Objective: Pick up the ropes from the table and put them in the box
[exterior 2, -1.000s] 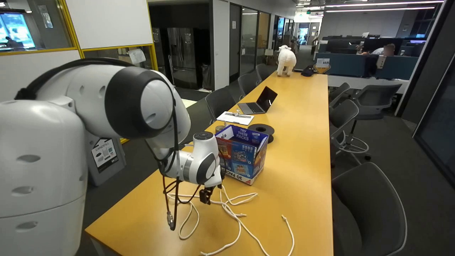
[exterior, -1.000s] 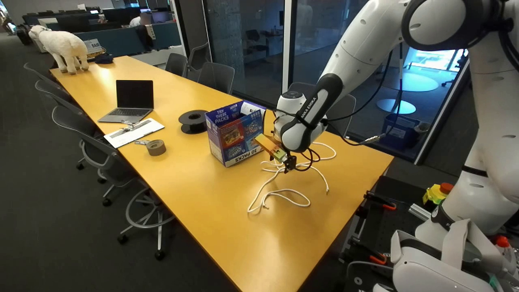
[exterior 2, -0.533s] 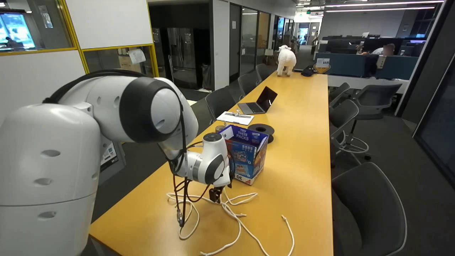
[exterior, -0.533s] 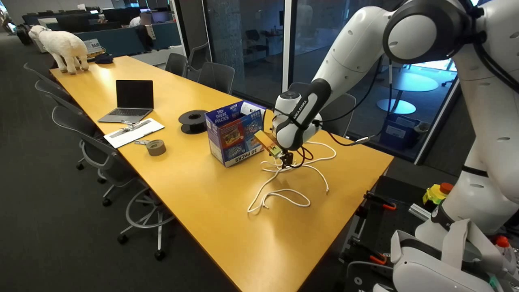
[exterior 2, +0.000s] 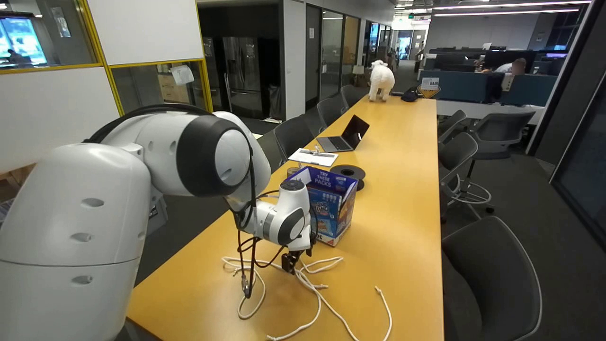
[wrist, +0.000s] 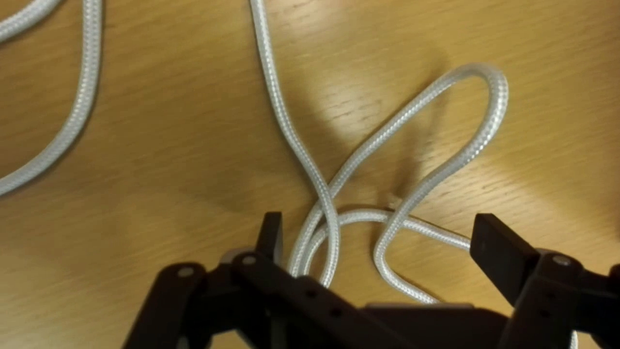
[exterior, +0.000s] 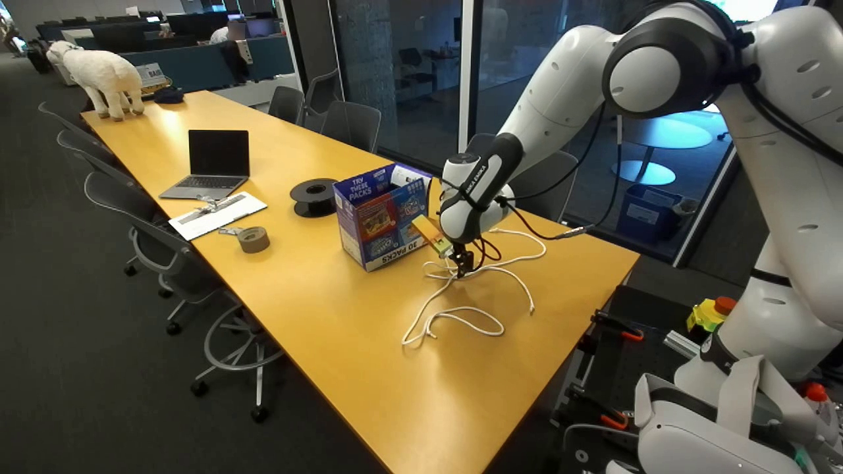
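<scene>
While the ropes (wrist: 331, 208) lie looped on the table (exterior: 342, 342) near the box (exterior: 388, 227), no transfer is evident (what, if anything, the box holds is hidden). The gripper (wrist: 378, 220) stands over the ropes, fingers (wrist: 501, 257) wide apart, nothing gripped. Grasping, raising and depositing all appear outstanding.

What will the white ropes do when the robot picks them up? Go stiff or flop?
Probably flop: the white ropes lie in loose, looping curves, so they should droop if the gripper lifts them. They cross over in places, so lifting one part may drag more along. They look thin, so they're likely light.
</scene>
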Motion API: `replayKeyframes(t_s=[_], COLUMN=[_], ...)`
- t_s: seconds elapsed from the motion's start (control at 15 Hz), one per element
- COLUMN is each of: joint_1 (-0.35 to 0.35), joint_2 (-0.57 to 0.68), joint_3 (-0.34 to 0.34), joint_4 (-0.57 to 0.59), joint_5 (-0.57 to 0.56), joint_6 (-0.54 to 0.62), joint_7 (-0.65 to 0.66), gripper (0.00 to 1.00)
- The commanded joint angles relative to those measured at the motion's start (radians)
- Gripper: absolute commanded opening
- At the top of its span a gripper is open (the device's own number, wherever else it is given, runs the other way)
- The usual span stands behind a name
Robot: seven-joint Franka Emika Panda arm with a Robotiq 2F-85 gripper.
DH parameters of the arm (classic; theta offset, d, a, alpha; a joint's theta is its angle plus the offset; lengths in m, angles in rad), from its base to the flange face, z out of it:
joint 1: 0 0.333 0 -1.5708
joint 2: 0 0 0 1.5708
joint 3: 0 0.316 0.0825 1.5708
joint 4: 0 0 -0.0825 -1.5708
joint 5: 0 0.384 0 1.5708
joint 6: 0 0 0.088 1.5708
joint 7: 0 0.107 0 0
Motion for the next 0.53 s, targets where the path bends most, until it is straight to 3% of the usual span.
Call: replayKeyframes(t_s=[0.0,0.47], joint_1=[-0.032,-0.079], joint_2=[0.016,0.037], joint_3=[0.029,0.080], joint_4=[0.044,0.049], joint_5=[0.037,0.088], joint_6=[-0.040,-0.034], joint_7=[-0.039,-0.100], gripper=[1.00,1.00])
